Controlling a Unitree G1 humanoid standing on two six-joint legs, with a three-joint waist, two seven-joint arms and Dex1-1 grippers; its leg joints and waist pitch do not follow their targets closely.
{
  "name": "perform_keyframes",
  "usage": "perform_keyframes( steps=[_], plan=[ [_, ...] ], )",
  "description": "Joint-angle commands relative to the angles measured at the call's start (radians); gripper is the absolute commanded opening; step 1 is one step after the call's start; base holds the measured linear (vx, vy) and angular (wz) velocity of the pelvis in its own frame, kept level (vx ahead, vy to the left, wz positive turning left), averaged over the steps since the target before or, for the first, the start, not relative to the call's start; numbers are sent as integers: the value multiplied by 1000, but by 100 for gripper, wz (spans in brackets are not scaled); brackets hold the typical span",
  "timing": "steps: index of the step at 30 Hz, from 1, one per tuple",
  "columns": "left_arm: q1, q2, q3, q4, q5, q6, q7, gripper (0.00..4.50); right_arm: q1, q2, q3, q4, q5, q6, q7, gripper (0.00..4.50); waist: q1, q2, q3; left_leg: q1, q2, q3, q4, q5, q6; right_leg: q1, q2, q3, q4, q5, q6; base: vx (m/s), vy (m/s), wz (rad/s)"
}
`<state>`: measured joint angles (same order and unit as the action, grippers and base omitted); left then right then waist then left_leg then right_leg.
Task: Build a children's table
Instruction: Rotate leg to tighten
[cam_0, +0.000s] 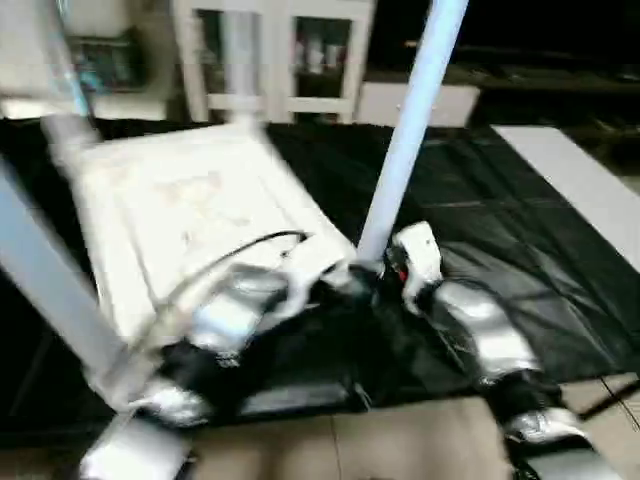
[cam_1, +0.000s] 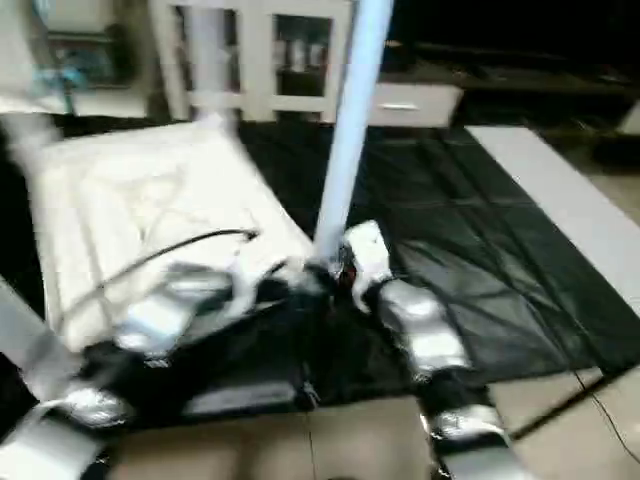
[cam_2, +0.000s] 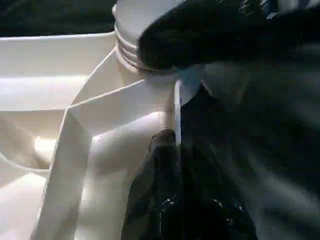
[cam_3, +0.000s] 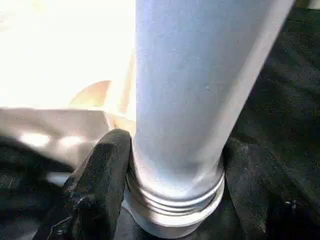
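The white tabletop (cam_0: 190, 215) lies underside up on black sheeting (cam_0: 480, 240), its ribs showing, and its near corner sits between my two hands. A long white leg (cam_0: 405, 140) stands upright and slightly tilted from that corner, its ringed lower end (cam_3: 175, 200) held in my right hand (cam_3: 172, 195): one black finger (cam_3: 102, 175) presses one flank of the tube just above the rings and the other finger the opposite flank. My left hand (cam_0: 325, 280) lies just beside the right one, at the tabletop's edge. In the left wrist view one of its black fingers (cam_2: 165, 175) rests against the thin corner wall (cam_2: 177, 112) of the tabletop, close under the leg's ringed end (cam_2: 127, 47); I cannot tell whether this hand grips the wall or only touches it. Three more legs rise from the tabletop's corners farther from my hands (cam_0: 240, 60) (cam_0: 65, 95). Beyond the sheeting stands white furniture (cam_0: 280, 55).
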<state>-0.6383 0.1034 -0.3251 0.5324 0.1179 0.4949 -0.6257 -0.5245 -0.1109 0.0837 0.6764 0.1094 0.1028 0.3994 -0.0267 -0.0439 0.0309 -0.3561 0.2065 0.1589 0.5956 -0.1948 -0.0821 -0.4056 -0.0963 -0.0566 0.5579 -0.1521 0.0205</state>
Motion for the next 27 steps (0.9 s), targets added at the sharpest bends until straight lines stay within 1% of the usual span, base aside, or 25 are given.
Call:
perform_keyframes(
  steps=[1, 2, 3, 4, 5, 6, 7, 8, 9, 10, 11, 12, 14, 15, 16, 18, 19, 20, 21, 22, 23, 24, 25, 26, 27],
  plan=[
    [-28, -29, 24, 30, -3, -37, 70, 0, -3, 28, 7, 49, -21, 11, -83, 249, -6, 3, -41, 7, 0, -9, -85, -493, -16, 19, -30, -3, -95, -612, -88, 0, 0, 0],
    [-59, -69, 42, 74, 12, -62, 151, 0, -25, 71, 10, 78, -45, -15, -153, 249, -7, 5, -39, 10, -2, -8, -82, -508, -9, 15, -30, -9, -102, -632, -84, 0, 0, 0],
    [-67, -78, 47, 86, 17, -71, 168, 0, -32, 82, 8, 86, -53, -27, -173, 249, -12, 6, -39, 11, -2, -11, -83, -519, -10, 18, -27, -19, -107, -636, -75, 0, 0, 0],
    [-71, -82, 50, 91, 19, -76, 176, 0, -35, 87, 7, 90, -56, -33, -183, 249, -10, 7, -41, 11, 1, -14, -84, -518, -10, 23, -30, -21, -106, -621, -77, 0, 0, 0],
    [-81, -91, 58, 105, 25, -90, 194, 0, -47, 105, -3, 101, -52, -41, -189, 249, -9, 10, -44, 6, 5, -17, -89, -508, -6, 30, -33, -20, -100, -566, -93, 0, 0, 0],
    [-88, -95, 62, 114, 30, -101, 202, 0, -54, 116, -10, 106, -49, -46, -195, 249, -8, 5, -46, 0, 5, -14, -90, -479, 3, 32, -33, -15, -94, -511, -113, 0, 0, 0],
    [-92, -87, 55, 117, 35, -109, 199, 0, -62, 128, -18, 108, -32, -64, -162, 249, -2, 6, -47, -2, 6, -10, -91, -450, 10, 31, -34, -7, -87, -464, -137, 0, 0, 0],
    [-91, -83, 53, 117, 34, -109, 198, 0, -63, 129, -19, 106, -25, -69, -147, 249, 1, 6, -45, -2, 6, -7, -91, -437, 14, 30, -34, -4, -85, -447, -147, 0, 0, 0],
    [-91, -79, 50, 119, 33, -110, 197, 0, -62, 129, -20, 102, -24, -73, -146, 249, 3, 7, -45, -7, 7, -5, -93, -412, 17, 33, -34, 0, -78, -417, -161, 0, 0, 0],
    [-91, -77, 48, 120, 32, -110, 196, 0, -62, 128, -20, 101, -24, -75, -146, 249, 6, 7, -46, -8, 8, -1, -94, -392, 19, 34, -34, 3, -75, -397, -168, 0, 0, 0],
    [-88, -62, 41, 135, 33, -122, 186, 0, -50, 121, -23, 71, -4, -92, -108, 249, 8, 4, -46, -7, 8, 0, -93, -384, 21, 33, -34, 4, -74, -388, -171, 0, 0, 0],
    [-86, -56, 40, 139, 34, -127, 182, 0, -43, 116, -23, 57, 2, -94, -89, 284, 10, 6, -47, -5, 8, 1, -92, -378, 24, 33, -35, 5, -72, -381, -174, 0, 0, 0],
    [-79, -44, 37, 140, 38, -137, 163, 0, -28, 101, -28, 28, 4, -116, -81, 321, 15, 5, -47, -7, 10, 7, -92, -353, 34, 34, -35, 9, -69, -349, -185, 0, 0, 0],
    [-71, -32, 37, 140, 39, -147, 147, 0, -12, 80, -26, -2, 0, -130, -53, 328, 15, 4, -47, -10, 9, 8, -91, -343, 41, 35, -34, 9, -68, -347, -182, 0, 0, 0],
    [-65, -21, 30, 137, 42, -155, 123, 0, 1, 66, -34, -29, 9, -127, -36, 328, 12, 1, -47, -21, 8, 4, -95, -327, 43, 45, -33, 7, -63, -364, -171, 0, 0, 0],
    [-60, -13, 24, 135, 44, -161, 106, 0, 9, 58, -40, -47, 15, -125, -25, 354, 14, 1, -49, -19, 9, 7, -92, -313, 45, 42, -37, 10, -65, -377, -164, 0, 0, 0],
    [-50, 2, 10, 127, 45, -185, 67, 0, 22, 37, -49, -75, 17, -126, -19, 361, 20, 3, -50, -12, 9, 11, -86, -289, 47, 33, -36, 15, -64, -354, -177, 0, 0, 0],
    [-40, 16, -1, 115, 44, -182, 35, 0, 32, 19, -55, -99, 22, -122, -11, 367, 23, 1, -51, -10, 10, 14, -84, -281, 50, 31, -35, 17, -62, -340, -183, 0, 0, 0],
    [-16, 48, -30, 85, 42, -198, -40, 0, 47, -22, -67, -137, 22, -116, 1, 376, 29, 4, -50, -6, 11, 17, -83, -265, 54, 29, -34, 19, -59, -315, -198, 0, 0, 0],
    [-4, 66, -46, 71, 38, -216, -78, 0, 54, -41, -73, -154, 21, -114, 14, 387, 34, 7, -51, -5, 12, 17, -83, -251, 56, 31, -35, 19, -56, -299, -203, 0, 0, 0],
    [11, 88, -62, 48, 33, -214, -125, 0, 62, -73, -73, -171, 15, -112, 39, 397, 41, 9, -50, -7, 15, 19, -86, -236, 58, 34, -32, 19, -51, -279, -208, 0, 0, 0],
    [21, 102, -72, 33, 29, -208, -153, 0, 67, -94, -72, -181, 11, -111, 57, 405, 41, 9, -50, -7, 15, 19, -86, -236, 58, 34, -32, 19, -51, -279, -208, 0, 0, 0],
    [39, 128, -88, 8, 19, -207, -207, 0, 77, -126, -80, -203, 18, -93, 94, 409, 47, 12, -52, 1, 15, 24, -81, -240, 59, 28, -33, 23, -49, -265, -220, 0, 0, 0],
    [43, 135, -91, 2, 17, -203, -217, 0, 80, -134, -81, -209, 22, -87, 105, 416, 47, 10, -53, -1, 16, 25, -80, -228, 60, 31, -32, 24, -44, -242, -227, 0, 0, 0],
    [61, 165, -98, -17, 11, -213, -256, 0, 103, -188, -84, -248, 56, -24, 199, 440, 51, 9, -54, -7, 17, 25, -79, -202, 62, 33, -28, 24, -36, -203, -234, 0, 0, 0]
  ],
)
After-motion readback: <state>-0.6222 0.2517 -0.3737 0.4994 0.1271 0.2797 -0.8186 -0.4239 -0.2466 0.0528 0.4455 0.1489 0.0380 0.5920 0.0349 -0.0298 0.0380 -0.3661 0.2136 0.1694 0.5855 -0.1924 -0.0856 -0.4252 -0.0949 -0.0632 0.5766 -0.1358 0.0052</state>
